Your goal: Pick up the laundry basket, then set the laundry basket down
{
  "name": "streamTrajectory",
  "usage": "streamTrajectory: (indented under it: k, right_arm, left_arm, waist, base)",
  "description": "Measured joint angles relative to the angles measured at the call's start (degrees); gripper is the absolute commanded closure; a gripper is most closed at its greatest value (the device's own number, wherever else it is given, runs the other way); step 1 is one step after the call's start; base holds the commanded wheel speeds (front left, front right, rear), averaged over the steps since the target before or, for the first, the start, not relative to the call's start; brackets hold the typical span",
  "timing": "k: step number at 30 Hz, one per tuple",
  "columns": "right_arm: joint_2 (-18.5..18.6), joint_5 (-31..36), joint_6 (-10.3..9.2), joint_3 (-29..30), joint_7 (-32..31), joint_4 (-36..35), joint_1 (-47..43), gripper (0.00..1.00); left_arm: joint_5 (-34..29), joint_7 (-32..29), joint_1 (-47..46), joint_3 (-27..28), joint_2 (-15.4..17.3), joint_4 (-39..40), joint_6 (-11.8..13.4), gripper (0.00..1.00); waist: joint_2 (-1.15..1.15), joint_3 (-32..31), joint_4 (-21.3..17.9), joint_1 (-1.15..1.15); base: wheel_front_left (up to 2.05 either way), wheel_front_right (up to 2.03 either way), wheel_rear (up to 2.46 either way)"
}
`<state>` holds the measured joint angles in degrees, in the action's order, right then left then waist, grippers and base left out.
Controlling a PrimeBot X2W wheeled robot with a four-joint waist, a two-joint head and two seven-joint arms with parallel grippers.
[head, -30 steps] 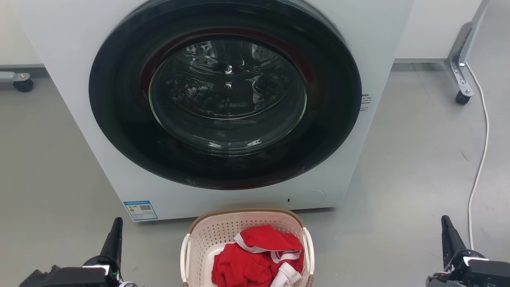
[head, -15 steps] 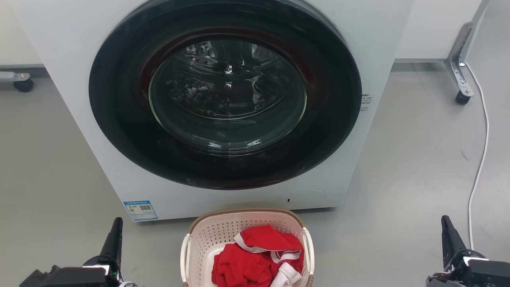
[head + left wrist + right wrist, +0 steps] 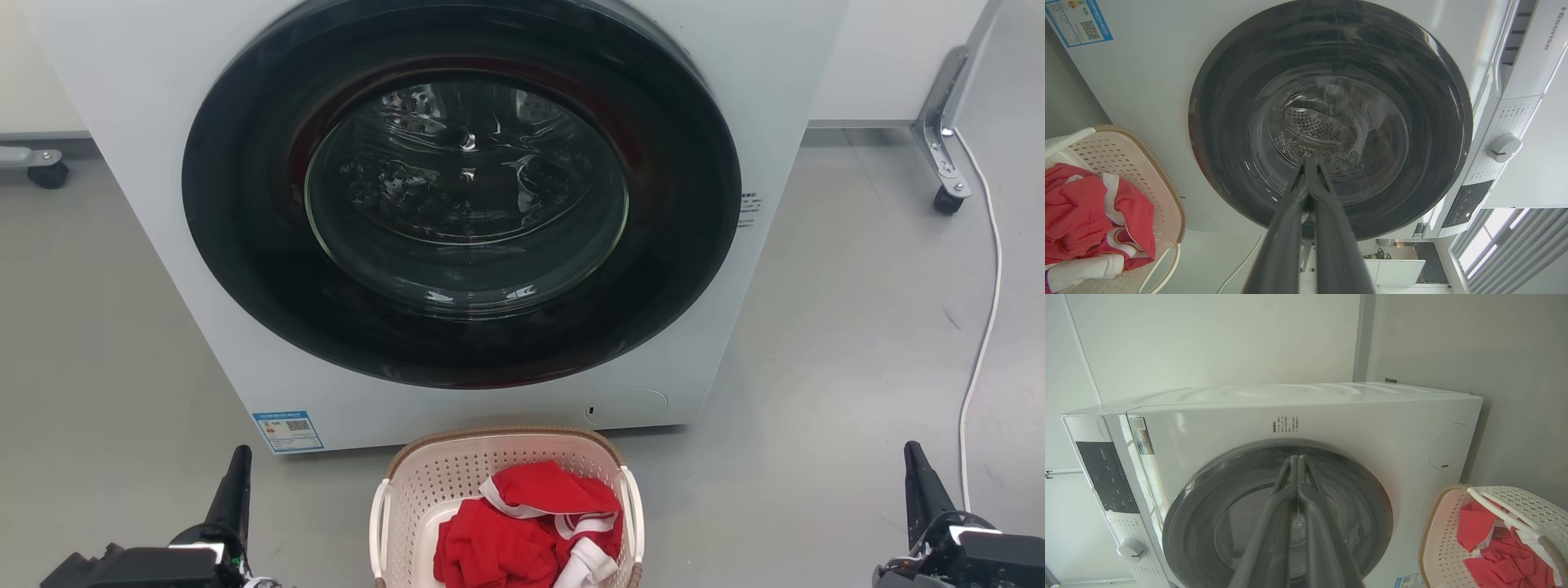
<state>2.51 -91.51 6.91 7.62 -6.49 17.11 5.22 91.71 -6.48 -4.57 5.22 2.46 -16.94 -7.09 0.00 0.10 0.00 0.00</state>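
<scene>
The laundry basket (image 3: 457, 474), cream perforated plastic with a brown woven rim and white side handles, stands on the floor at the bottom centre of the head view, just in front of the washing machine (image 3: 163, 122). Red and white clothes (image 3: 522, 531) lie in it. My left gripper (image 3: 237, 469) is low at the left, well apart from the basket, fingers together and empty. My right gripper (image 3: 914, 465) is low at the right, also shut and empty. The basket (image 3: 1135, 171) shows at the left of the left wrist view and the basket (image 3: 1437, 547) at the lower right of the right wrist view.
The washing machine's round dark door (image 3: 461, 196) is closed. A white cable (image 3: 984, 327) runs along the grey floor at the right, beside a castor leg (image 3: 943, 155). Another castor (image 3: 45, 167) sits at the far left.
</scene>
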Motion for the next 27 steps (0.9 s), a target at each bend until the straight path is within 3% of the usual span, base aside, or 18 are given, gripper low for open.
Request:
streamTrajectory:
  k: [27]
  right_arm:
    - [0.0,-0.1,0.00,0.0,0.0,0.0,0.0,1.00]
  left_arm:
    - [0.0,0.0,0.0,0.0,0.0,0.0,0.0,1.00]
  waist:
    - [0.00,0.0,0.0,0.00]
  base:
    - [0.00,0.00,0.00]
